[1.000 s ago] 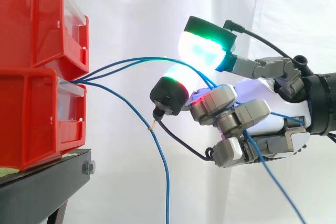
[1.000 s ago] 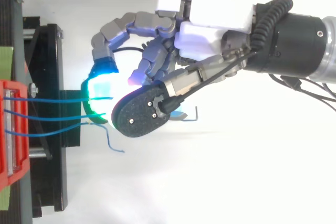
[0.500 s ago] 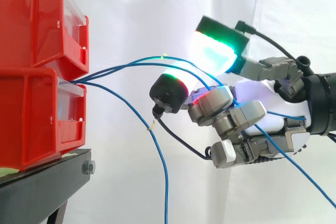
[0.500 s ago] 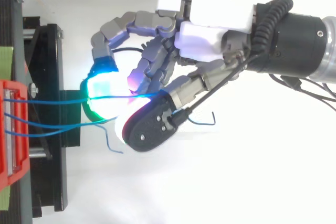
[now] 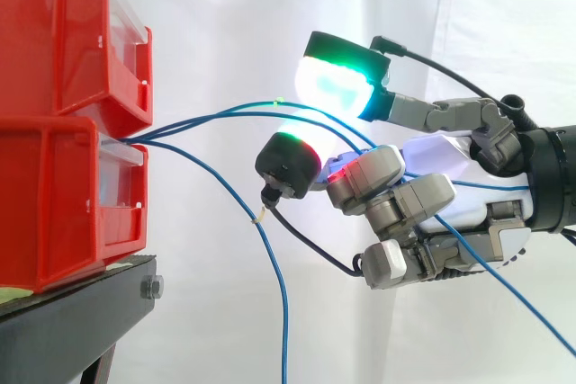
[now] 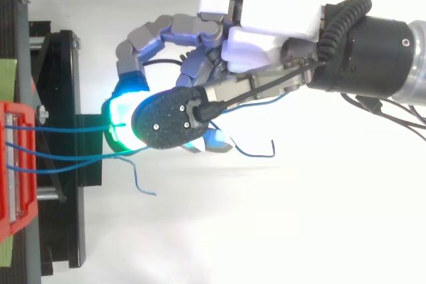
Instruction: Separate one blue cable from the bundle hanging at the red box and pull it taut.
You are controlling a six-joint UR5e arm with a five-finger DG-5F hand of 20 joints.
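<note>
Trailing from the lower red bin [image 5: 54, 204], blue cables [image 5: 225, 114] reach the hand [image 5: 432, 152]; its fingers [image 5: 409, 200] curl round them.

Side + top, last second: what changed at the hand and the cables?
The hand's green-glowing pad swung back from the red bins, then forward again; seen from above, its black back has slid towards the bins. Unchanged: fingers curled round two blue cables, the third cable hanging free, and the bins.
</note>
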